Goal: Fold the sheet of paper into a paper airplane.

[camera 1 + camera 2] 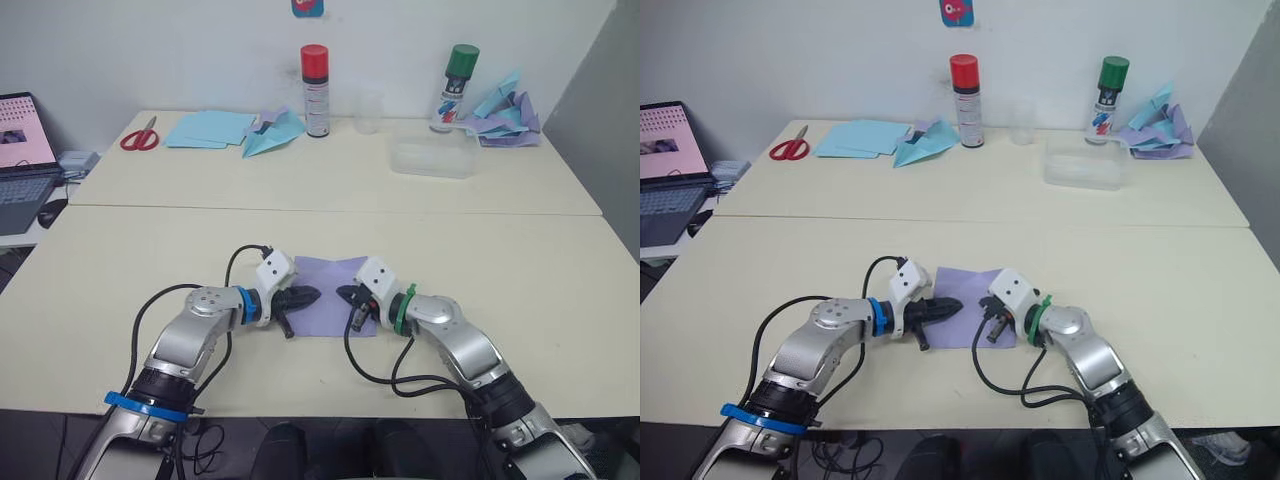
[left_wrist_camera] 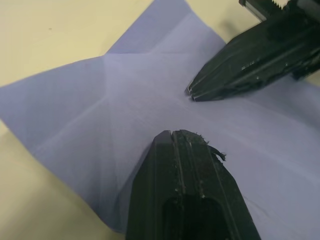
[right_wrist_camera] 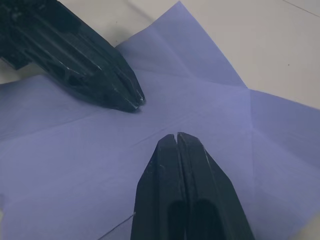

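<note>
At the far left a laptop [image 1: 22,150] sits at the edge of the scene, and on the far table lie red scissors [image 1: 140,136], a stack of light blue sheets [image 1: 208,128] and a teal paper plane [image 1: 273,133]. My left claw [image 1: 312,295] comes next, its two black fingers pressed together with nothing between them, the tip over the left part of the sheet of paper [image 1: 330,290]. That lavender sheet lies flat and unfolded on the near table, right in front of me, marked with faint crease lines that meet near its middle. My right claw [image 1: 343,293] points in from the other side, fingers likewise closed on nothing, its tip near the left one above the sheet. Farther back stand a red-capped can [image 1: 316,77], a clear cup [image 1: 368,111], a clear tray [image 1: 432,157] and a green-capped can [image 1: 455,88], with crumpled paper [image 1: 508,115] at the far right.
</note>
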Robot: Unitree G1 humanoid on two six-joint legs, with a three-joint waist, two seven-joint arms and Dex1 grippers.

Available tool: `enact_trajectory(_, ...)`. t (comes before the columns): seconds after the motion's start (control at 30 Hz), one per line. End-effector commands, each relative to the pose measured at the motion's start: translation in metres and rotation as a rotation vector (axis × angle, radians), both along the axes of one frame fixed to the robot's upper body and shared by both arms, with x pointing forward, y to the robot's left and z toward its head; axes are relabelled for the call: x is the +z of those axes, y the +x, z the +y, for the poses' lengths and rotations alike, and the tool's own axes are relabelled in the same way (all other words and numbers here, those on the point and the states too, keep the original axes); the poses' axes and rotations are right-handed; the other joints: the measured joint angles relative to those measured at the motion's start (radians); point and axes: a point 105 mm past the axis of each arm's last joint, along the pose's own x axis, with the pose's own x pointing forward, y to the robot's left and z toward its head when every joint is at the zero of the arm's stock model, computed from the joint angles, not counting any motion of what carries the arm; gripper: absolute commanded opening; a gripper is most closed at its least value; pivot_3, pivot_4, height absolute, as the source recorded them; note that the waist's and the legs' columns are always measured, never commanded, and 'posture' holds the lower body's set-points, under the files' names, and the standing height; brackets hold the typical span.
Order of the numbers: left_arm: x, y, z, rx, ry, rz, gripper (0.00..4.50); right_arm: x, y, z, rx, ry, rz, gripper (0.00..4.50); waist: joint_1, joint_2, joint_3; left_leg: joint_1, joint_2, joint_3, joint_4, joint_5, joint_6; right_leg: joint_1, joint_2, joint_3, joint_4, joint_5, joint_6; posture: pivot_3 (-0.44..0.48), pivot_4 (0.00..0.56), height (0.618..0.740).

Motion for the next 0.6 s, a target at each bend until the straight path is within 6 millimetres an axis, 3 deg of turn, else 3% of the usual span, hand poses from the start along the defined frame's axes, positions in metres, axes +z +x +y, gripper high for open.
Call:
enact_trajectory(0.03, 0.006, 0.016, 0.009, 0.137, -0.087, 0.046, 0.00, -0.010, -0.003, -0.001, 0.019, -0.053, 0.040, 0.03, 0.001, 0.000, 0.000, 0.000, 0.000, 0.000, 0.001, 0.000, 0.000, 0.000, 0.000, 0.000, 0.001, 0.000, 0.000, 0.000, 0.150, 0.740)
enact_trajectory(0.37, 0.022, 0.053, 0.050, 0.441, -0.177, -0.013, 0.00, -0.012, -0.001, -0.003, -0.002, -0.043, 0.052, 0.03, 0.000, 0.000, 0.000, 0.000, -0.001, -0.001, 0.001, 0.000, 0.001, 0.000, 0.001, 0.000, 0.001, 0.000, 0.000, 0.000, 0.150, 0.740)
enact_trajectory(0.4, 0.026, 0.054, 0.051, 0.448, -0.184, -0.034, 0.00, -0.012, -0.001, -0.003, -0.002, -0.045, 0.051, 0.03, 0.000, 0.000, 0.000, 0.000, -0.001, -0.001, 0.001, 0.000, 0.001, 0.000, 0.001, 0.000, 0.001, 0.000, 0.000, 0.000, 0.150, 0.740)
enact_trajectory(0.5, 0.065, 0.049, 0.042, 0.400, -0.316, -0.173, 0.00, -0.010, 0.000, -0.004, -0.009, -0.039, 0.046, 0.03, 0.000, -0.001, 0.000, 0.000, 0.000, -0.001, 0.001, 0.000, 0.001, 0.000, 0.001, 0.000, 0.001, 0.000, 0.000, 0.000, 0.150, 0.740)
enact_trajectory(0.6, 0.082, 0.034, 0.029, 0.305, -0.320, -0.257, 0.00, -0.011, 0.002, -0.005, -0.018, -0.036, 0.049, 0.03, 0.000, -0.001, 0.000, -0.001, 0.001, -0.001, 0.001, 0.000, 0.001, 0.000, 0.000, 0.001, 0.001, 0.000, 0.000, 0.000, 0.150, 0.740)
